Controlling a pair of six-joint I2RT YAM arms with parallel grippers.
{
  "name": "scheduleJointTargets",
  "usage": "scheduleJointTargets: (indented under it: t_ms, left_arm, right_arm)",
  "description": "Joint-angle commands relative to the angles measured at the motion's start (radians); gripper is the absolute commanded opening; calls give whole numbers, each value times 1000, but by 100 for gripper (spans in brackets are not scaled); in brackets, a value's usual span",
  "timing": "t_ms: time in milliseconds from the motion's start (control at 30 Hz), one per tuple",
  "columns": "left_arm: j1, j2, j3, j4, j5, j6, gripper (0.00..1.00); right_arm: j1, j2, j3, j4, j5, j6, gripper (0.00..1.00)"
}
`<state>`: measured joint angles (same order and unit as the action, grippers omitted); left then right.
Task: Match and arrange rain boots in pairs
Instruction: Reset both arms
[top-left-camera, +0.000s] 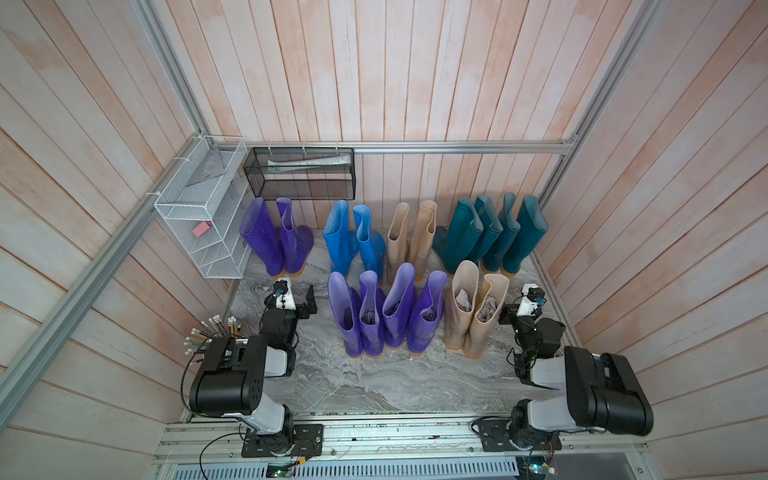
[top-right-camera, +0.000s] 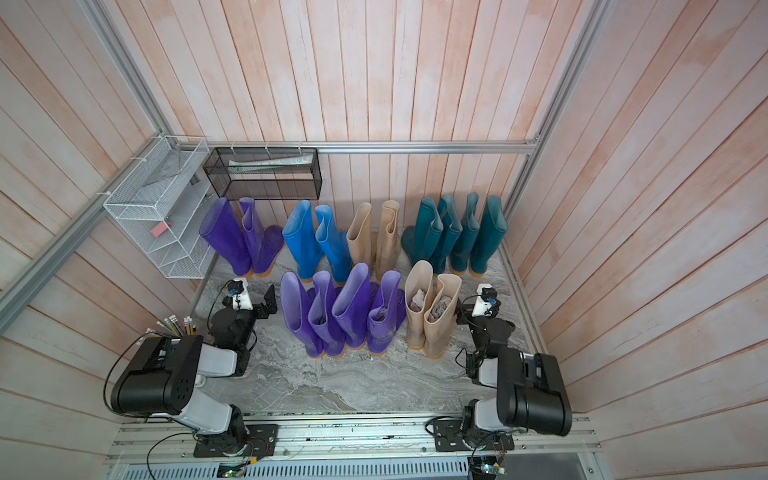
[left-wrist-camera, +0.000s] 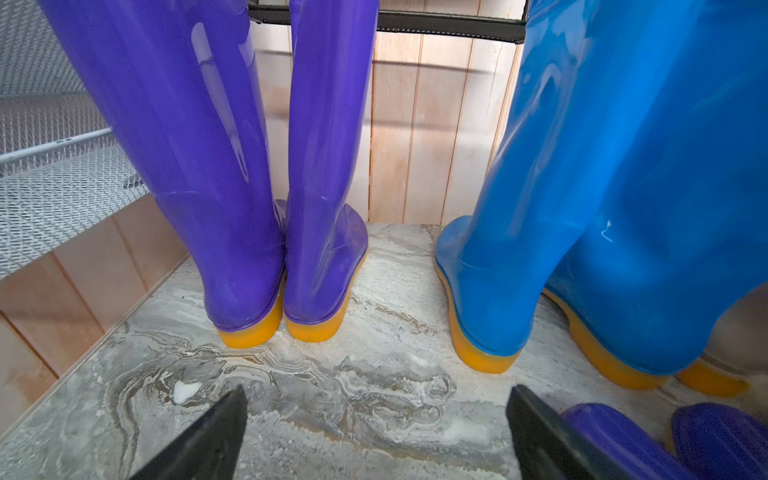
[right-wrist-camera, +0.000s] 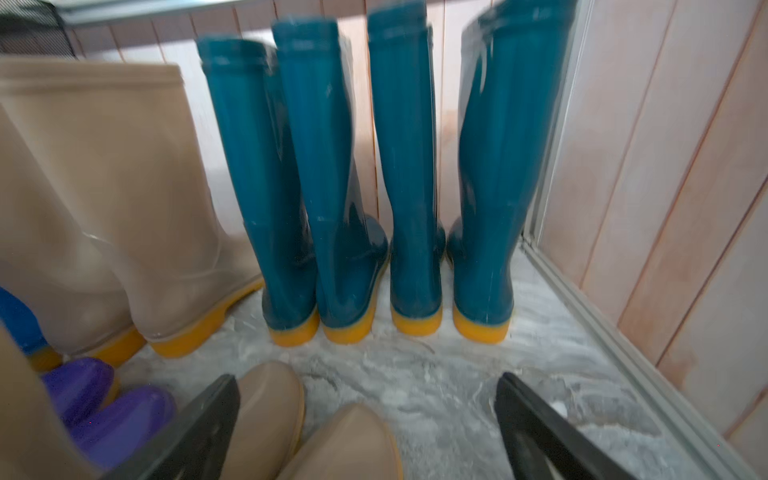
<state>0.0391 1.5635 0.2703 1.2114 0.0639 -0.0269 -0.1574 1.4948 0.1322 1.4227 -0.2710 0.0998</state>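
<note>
Rain boots (top-left-camera: 399, 307) stand paired on marbled floor (top-left-camera: 353, 386) near white rack (top-left-camera: 199, 216), black basket (top-left-camera: 299, 174).

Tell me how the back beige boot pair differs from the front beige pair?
The front beige pair has crumpled grey paper in its openings; none shows in the back beige pair. The front pair's shafts touch; the back pair's stand apart at the top. The front pair stands beside the right pincer, the back pair between blue boots and teal boots. Both are upright, beige, yellow-soled.
</note>
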Motion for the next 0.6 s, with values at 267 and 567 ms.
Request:
scheduleJointTargets:
  t_ms: [267,567]
  left_arm:
    - [4,1,7,-44,30,18,100]
    - [4,0,7,-43,30,18,100]
  right_arm:
    - [37,63,-15,83,260,29,98]
    - [90,65,33,0,378,5,98]
